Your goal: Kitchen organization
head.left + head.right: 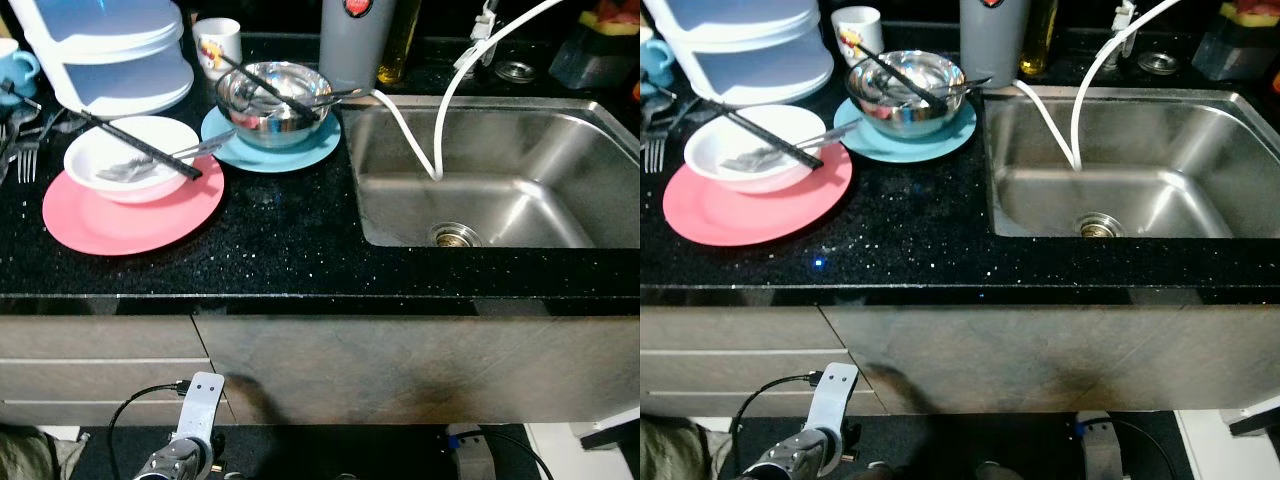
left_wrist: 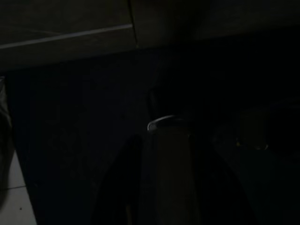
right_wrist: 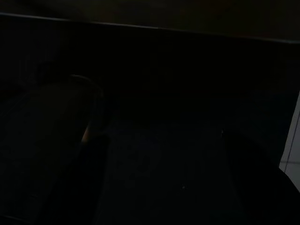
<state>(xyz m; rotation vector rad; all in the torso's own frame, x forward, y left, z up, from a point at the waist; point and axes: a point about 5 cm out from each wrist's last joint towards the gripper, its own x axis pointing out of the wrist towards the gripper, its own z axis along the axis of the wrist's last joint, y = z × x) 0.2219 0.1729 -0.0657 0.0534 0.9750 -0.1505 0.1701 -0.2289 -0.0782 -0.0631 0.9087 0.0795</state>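
Low at the frame's bottom edge, the left arm [image 1: 190, 430] hangs idle before the cabinet front [image 1: 400, 370], cut off at the wrist.

Both wrist views are nearly black: neither claw's opening nor any hold can be told. Up and beyond the left arm, on the black counter [image 1: 280, 240], a pink plate [image 1: 130, 215] carries a white bowl [image 1: 135, 155] crossed by a black utensil. Farther back, a steel bowl [image 1: 275, 98] sits on a blue plate [image 1: 270, 150]. Off to the right lies the steel sink [image 1: 500, 180], a white hose [image 1: 440, 110] drooping into it. White containers [image 1: 110, 50], a mug [image 1: 217, 45] and a fork [image 1: 27, 160] are partly cropped.
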